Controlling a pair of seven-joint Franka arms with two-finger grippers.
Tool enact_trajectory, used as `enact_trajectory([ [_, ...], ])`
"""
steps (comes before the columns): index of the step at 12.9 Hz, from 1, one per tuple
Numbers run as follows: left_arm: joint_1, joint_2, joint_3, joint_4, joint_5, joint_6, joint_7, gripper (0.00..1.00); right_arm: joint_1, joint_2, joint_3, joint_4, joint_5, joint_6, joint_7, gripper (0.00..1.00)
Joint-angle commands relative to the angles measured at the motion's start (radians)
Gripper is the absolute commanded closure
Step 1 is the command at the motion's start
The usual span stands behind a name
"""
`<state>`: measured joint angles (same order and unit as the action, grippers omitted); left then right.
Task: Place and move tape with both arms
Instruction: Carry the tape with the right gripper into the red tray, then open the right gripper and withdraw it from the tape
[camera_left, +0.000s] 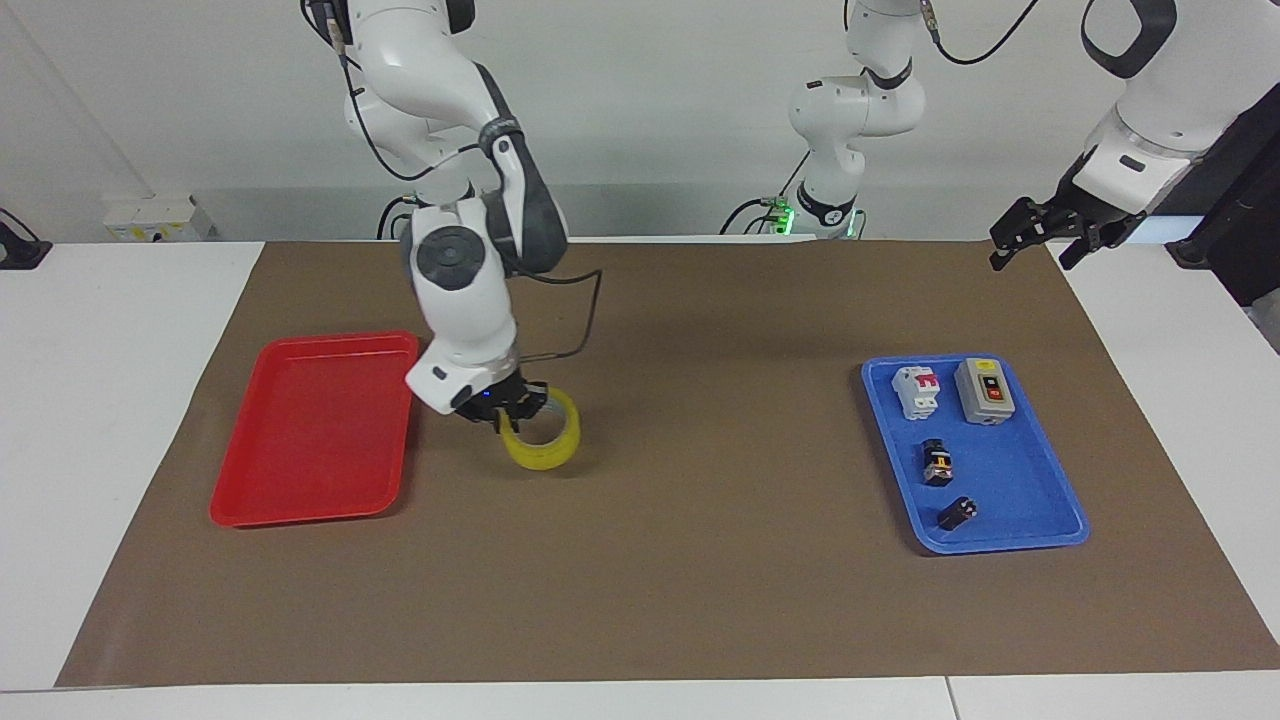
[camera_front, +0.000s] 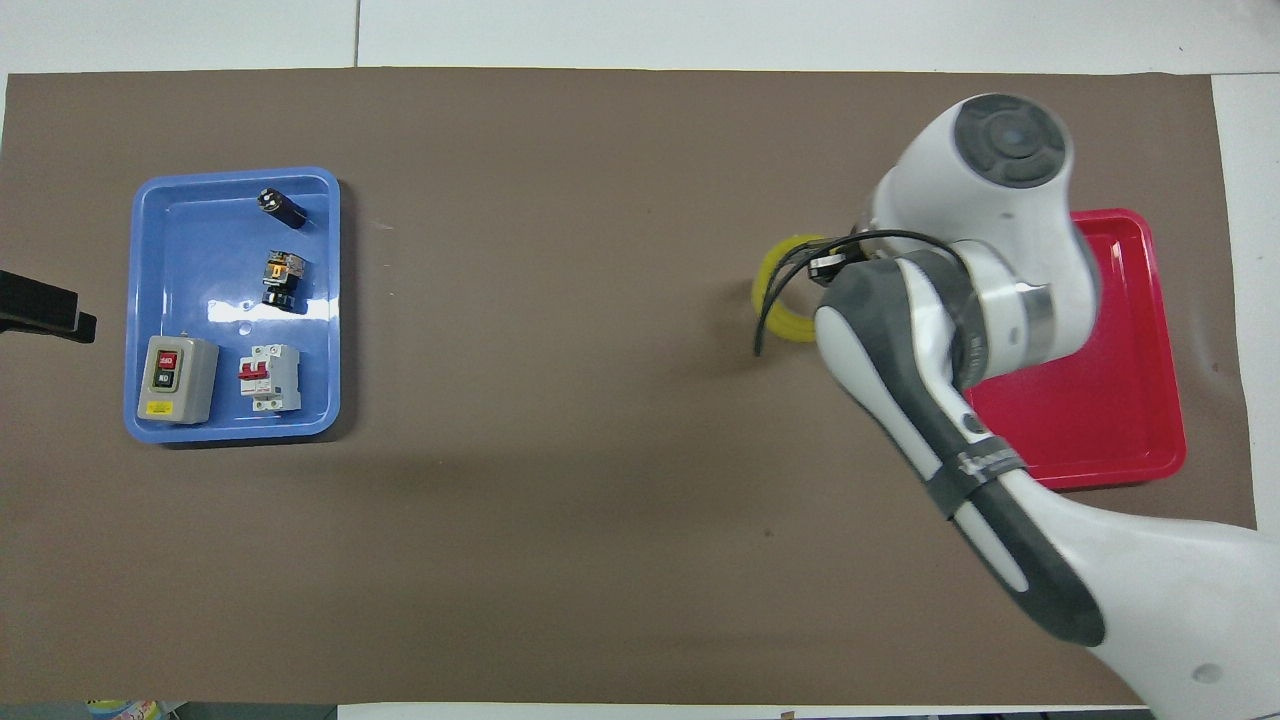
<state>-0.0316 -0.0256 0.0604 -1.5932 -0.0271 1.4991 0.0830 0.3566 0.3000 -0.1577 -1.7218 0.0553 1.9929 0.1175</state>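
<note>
A white worktop (camera_left: 110, 420) against a pale wall carries a large brown mat (camera_left: 700, 560) that covers most of it; toward the right arm's end of the mat lies a red tray (camera_left: 300, 480), and toward the left arm's end a blue tray (camera_left: 1010, 500); in the blue tray, at its end nearer the robots, a grey switch box (camera_left: 985, 390) with a red and a black button stands beside a white circuit breaker (camera_left: 918, 390) with a red lever; farther from the robots in the same tray lie a small black and orange part (camera_left: 936, 464) and a small black cylinder (camera_left: 957, 513), apart from each other; the right tool (camera_left: 508, 408) is down just beside the red tray, over the mat, with its fingers closed on the wall of the tape (camera_left: 541, 440); the yellow roll hangs tilted from that grip, its open ring turned partly up, at the edge of the red tray toward the middle of the mat but not in the tray; whether its lower edge touches the mat cannot be told; in the overhead view the right arm (camera_front: 950, 330) covers part of the red tray and hides part of the tape; the left tool (camera_left: 1035, 232) waits with its fingers spread wide and nothing between them, raised over the middle of the mat's edge at the left arm's end, well apart from the blue tray.
</note>
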Motion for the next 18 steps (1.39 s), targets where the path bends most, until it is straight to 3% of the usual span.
enact_trajectory([
  [1,-0.002,-0.03,-0.002,-0.03,0.01,-0.003,0.012,0.0,-0.149,-0.062,0.017,-0.038,0.001,-0.051,-0.216,1.0],
  [7,-0.002,-0.03,-0.002,-0.03,0.01,-0.003,0.012,0.0,-0.456,-0.101,0.015,-0.212,0.0,0.116,-0.72,1.0],
  [11,-0.002,-0.03,-0.002,-0.03,0.01,-0.003,0.012,0.0,-0.472,-0.133,0.014,-0.344,-0.002,0.234,-0.736,1.0],
  [16,-0.001,-0.03,-0.002,-0.03,0.01,-0.003,0.011,0.0,-0.47,-0.121,0.015,-0.38,-0.002,0.276,-0.73,1.0],
  [17,-0.001,-0.03,-0.001,-0.03,0.01,-0.003,0.012,0.0,-0.472,-0.119,0.015,-0.371,-0.002,0.265,-0.731,0.59],
  [18,-0.001,-0.03,-0.002,-0.03,0.01,-0.003,0.012,0.0,-0.473,-0.122,0.015,-0.361,0.0,0.253,-0.73,0.01],
])
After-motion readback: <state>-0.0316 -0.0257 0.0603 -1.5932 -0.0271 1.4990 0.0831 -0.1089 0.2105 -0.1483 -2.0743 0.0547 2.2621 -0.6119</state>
